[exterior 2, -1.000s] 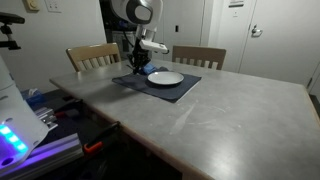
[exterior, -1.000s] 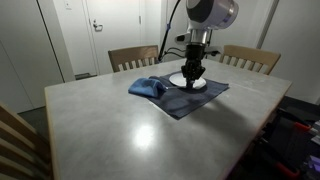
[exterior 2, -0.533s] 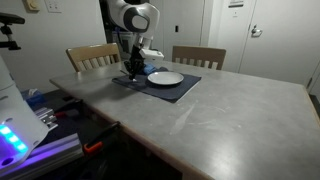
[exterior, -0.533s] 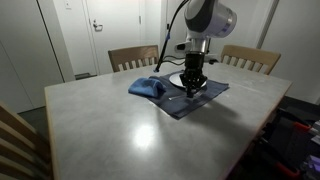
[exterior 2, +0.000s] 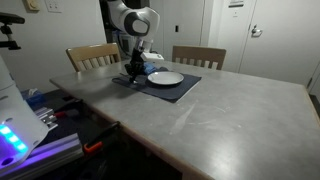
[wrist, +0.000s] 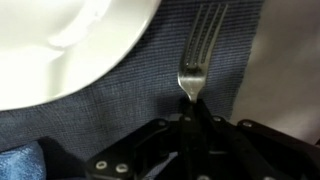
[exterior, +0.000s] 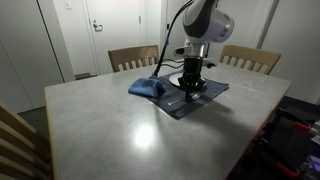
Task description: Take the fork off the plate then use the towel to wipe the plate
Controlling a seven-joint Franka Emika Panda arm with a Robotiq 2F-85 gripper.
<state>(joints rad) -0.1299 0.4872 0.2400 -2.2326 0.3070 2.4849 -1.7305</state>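
The gripper (wrist: 190, 108) hung low over the mat (wrist: 120, 110), just beside the plate (wrist: 70, 40), whose curved rim ran close along one side of the fork (wrist: 198, 50). On the fork's far side a strip of bare mat lay open up to the mat's edge, with table (wrist: 290, 60) beyond it. The jaws were closed tight on the fork's handle, with the tines pointing away from the wrist. The fork was off the plate and over the mat; whether it rested on the cloth could not be told. A corner of the towel (wrist: 15, 165) showed near the gripper, on the plate's side.

In an exterior view the towel (exterior: 147, 88) lay bunched at the mat's (exterior: 195, 100) edge, just beside the gripper (exterior: 190, 88). In both exterior views the table (exterior: 120, 125) stretched wide and open toward the camera. Two chairs (exterior: 133, 58) stood behind it. In an exterior view the plate (exterior 2: 165, 78) sat on the mat (exterior 2: 165, 90), clear of the gripper (exterior 2: 133, 72).

A second before, the gripper had stood higher, at the plate's rim; since then it had dropped almost straight down beside the plate
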